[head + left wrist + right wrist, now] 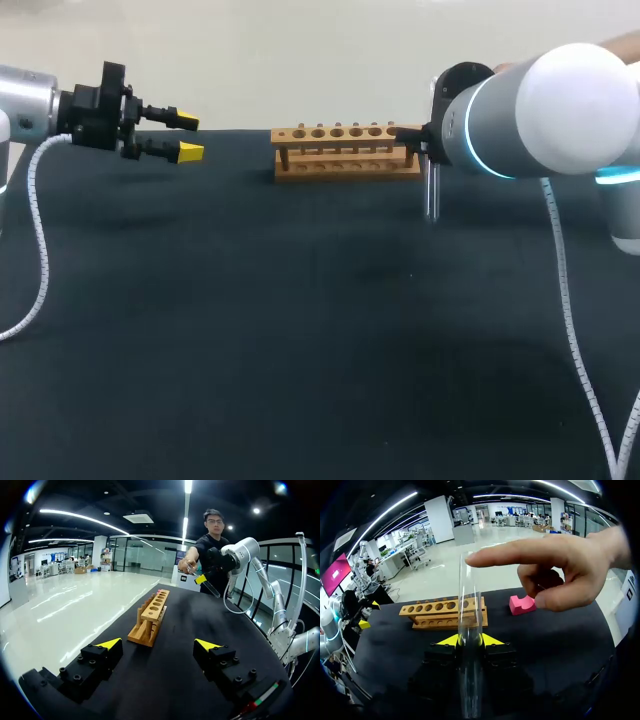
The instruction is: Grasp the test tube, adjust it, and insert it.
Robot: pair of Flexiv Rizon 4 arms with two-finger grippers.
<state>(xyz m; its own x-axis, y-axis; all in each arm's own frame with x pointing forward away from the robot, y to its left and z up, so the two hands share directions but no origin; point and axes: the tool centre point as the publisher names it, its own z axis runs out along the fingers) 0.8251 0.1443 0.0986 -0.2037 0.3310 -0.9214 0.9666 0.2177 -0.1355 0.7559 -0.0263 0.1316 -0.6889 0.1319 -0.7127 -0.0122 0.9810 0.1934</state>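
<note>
A dark table (300, 350) is seen, with a wooden rack (345, 152) at its 12 o'clock. Just off the rack's 3 o'clock end, a glass test tube (432, 195) is clamped upright between the fingers of the right gripper (470, 640). The forefinger of a person's hand (560, 565) is stretched out to the tube's top. The left gripper (185, 137) is spread wide and empty at 10 o'clock.

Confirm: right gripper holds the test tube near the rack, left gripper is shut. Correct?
Not quite. The left gripper is open and empty; the left wrist view shows it. The rest holds: the right gripper is shut on the test tube near the rack.
</note>
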